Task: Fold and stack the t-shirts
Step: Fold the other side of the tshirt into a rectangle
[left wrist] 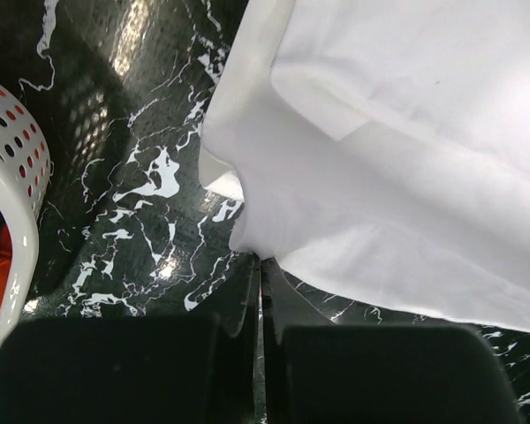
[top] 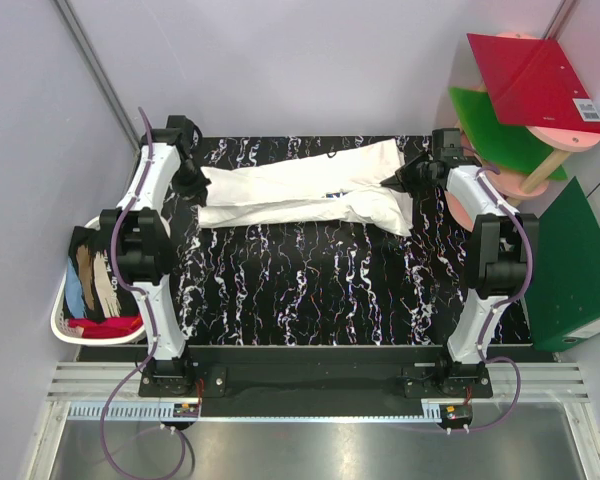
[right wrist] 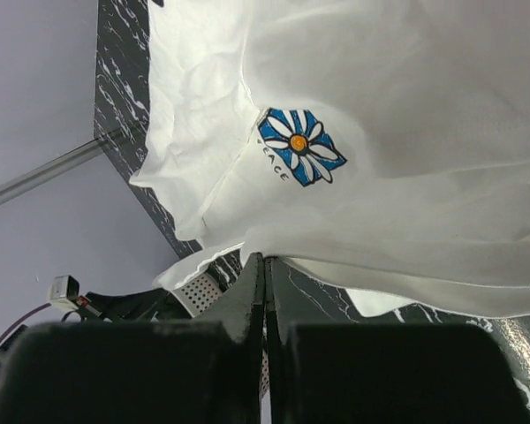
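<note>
white t-shirt (top: 300, 195): 1 | basket (top: 58, 318): 1 | red board (top: 535, 80): 1 | green boards (top: 570, 265): 2 | arms (top: 150, 250): 2

Right pincer (right wrist: 265, 262): black fingers pressed flat together, tips pinching the near hem of the cream-white cloth t-shirt (right wrist: 424, 106). I read a blue-and-white daisy print with an orange centre (right wrist: 300, 146) and small dark lettering just below it. The shirt fills most of the view, wrinkled at left. Black white-veined marble tabletop (right wrist: 124, 53) shows upper left. A grey metal bar (right wrist: 44, 177) crosses the pale background.
</note>
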Robot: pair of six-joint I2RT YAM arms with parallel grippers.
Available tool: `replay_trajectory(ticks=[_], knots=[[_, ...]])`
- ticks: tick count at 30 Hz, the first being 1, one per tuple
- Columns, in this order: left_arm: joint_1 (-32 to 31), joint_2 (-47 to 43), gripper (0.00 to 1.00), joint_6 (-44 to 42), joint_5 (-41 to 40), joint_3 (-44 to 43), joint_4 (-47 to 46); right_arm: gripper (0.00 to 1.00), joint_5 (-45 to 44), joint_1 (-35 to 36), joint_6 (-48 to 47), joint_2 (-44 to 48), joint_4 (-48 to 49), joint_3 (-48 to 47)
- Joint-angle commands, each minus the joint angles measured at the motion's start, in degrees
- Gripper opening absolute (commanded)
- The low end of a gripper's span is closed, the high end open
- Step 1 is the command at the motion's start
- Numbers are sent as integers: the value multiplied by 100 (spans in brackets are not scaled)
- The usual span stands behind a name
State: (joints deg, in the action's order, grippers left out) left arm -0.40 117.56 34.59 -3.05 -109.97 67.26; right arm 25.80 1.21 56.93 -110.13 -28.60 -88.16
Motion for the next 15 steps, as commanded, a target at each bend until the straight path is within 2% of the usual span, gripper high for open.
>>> replay_trajectory(ticks=[1,15], knots=[[163,197,0,83,-99,-577,120,0,-356,-25,-410,-157,118,-412],[269,847,0,197,-91,-1351,243,0,-286,-25,-446,-1212,179,-1580]])
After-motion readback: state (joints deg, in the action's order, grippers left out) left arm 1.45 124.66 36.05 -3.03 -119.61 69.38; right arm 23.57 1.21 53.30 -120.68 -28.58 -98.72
